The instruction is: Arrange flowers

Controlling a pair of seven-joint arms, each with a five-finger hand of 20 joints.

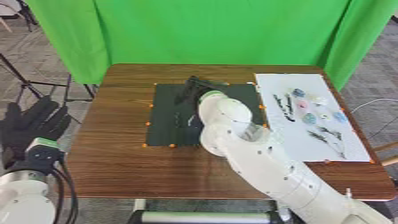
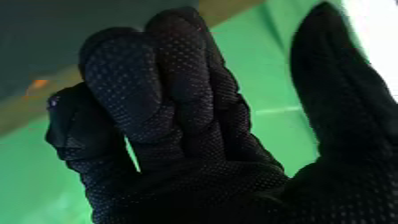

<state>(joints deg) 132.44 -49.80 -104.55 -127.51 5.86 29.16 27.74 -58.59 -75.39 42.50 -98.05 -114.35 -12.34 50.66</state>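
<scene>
Green cloth (image 1: 213, 30) hangs behind the brown table (image 1: 115, 125). Flowers (image 1: 310, 118) lie on a white sheet (image 1: 302, 82), right of and nearer than the right hand (image 1: 193, 91), well apart. The left hand (image 1: 28, 125) is at the left, fingers straight.

In the right wrist view, the right hand (image 2: 195, 192) is partly open, thumb away from its softly bent fingers.
</scene>
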